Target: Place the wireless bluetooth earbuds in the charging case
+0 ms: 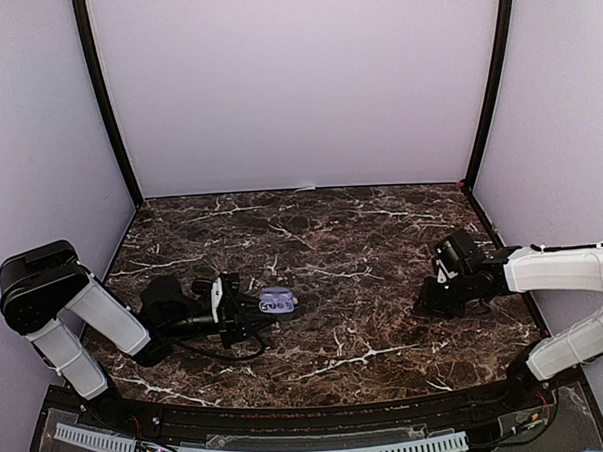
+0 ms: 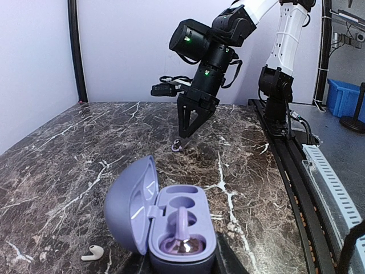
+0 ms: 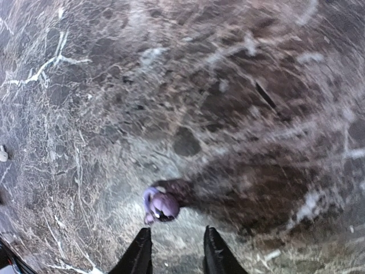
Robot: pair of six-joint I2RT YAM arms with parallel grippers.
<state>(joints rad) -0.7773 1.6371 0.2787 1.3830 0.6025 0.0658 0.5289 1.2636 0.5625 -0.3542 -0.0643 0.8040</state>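
Right wrist view, blurred: right gripper (image 3: 174, 254) partly open, empty; purple earbud (image 3: 160, 204) on marble table (image 3: 256, 85), right side, just beyond fingertips, seemingly off-centre. Closing now could flick it away. Left gripper (image 1: 253, 310) clamps open charging case (image 2: 182, 228), near left; one well vacant, slight tilt spoils insertion.

Top camera overlooks the whole table (image 1: 362, 233); left wrist looks low across, right wrist steeply down; both catch one purple earbud (image 3: 161, 204).

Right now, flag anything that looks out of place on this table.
A white earbud lies loose on the table beside the open purple case, whose seated bud is purple: a mismatch. Another purple earbud lies uncased just ahead of the right claw.
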